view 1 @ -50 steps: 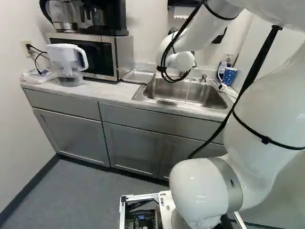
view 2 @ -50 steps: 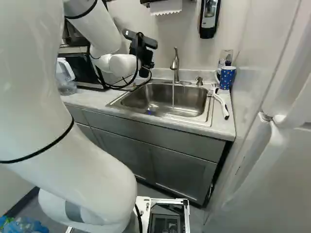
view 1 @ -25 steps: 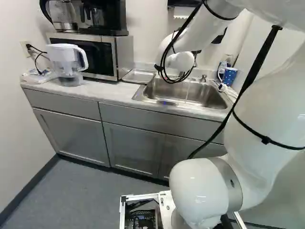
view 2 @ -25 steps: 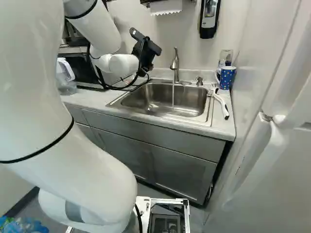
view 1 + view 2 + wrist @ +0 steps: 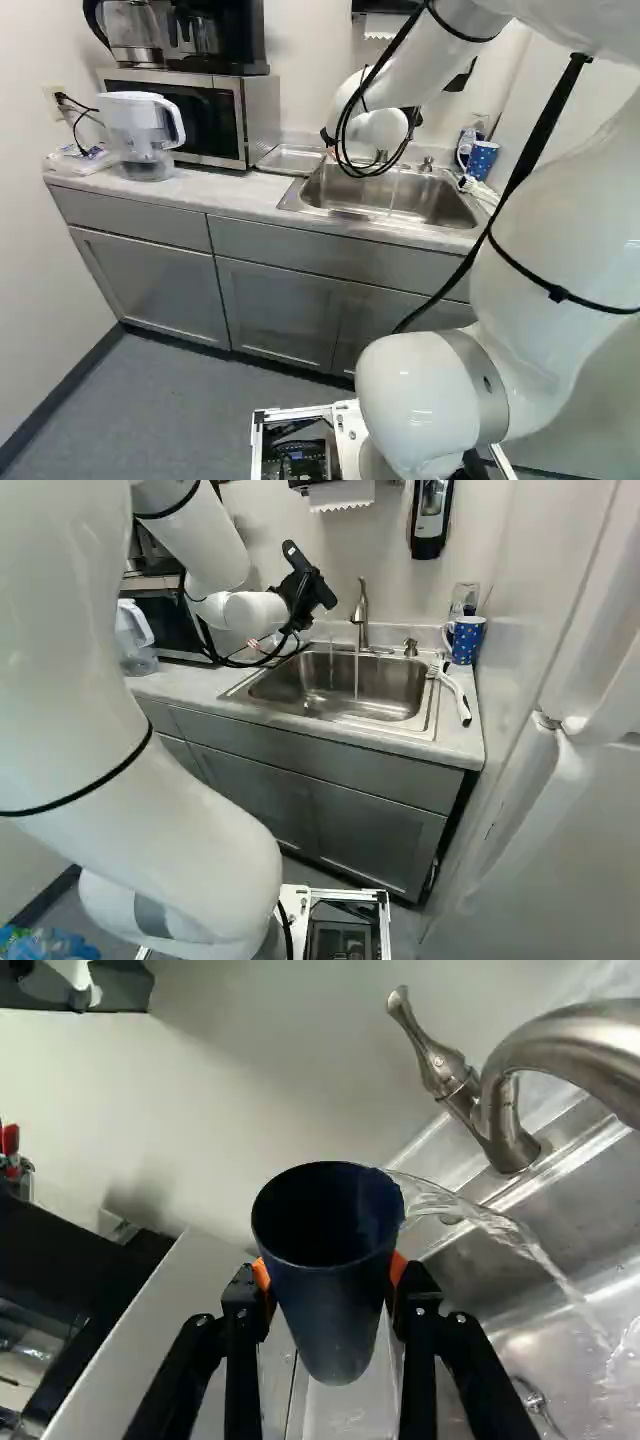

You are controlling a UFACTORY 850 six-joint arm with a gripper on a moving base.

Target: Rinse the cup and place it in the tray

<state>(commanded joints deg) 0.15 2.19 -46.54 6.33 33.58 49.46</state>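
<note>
The cup (image 5: 335,1315) sits clamped between the pincer's (image 5: 330,1271) two pads, long axis tilted, water (image 5: 500,1228) spilling from its mouth into the sink (image 5: 390,685). With twelve straight ahead of the base, that mouth tips roughly toward three; the tray (image 5: 290,160) lies at about nine, beside the sink. Once drained, the cup likely needs righting, then carrying nine-ward.
</note>
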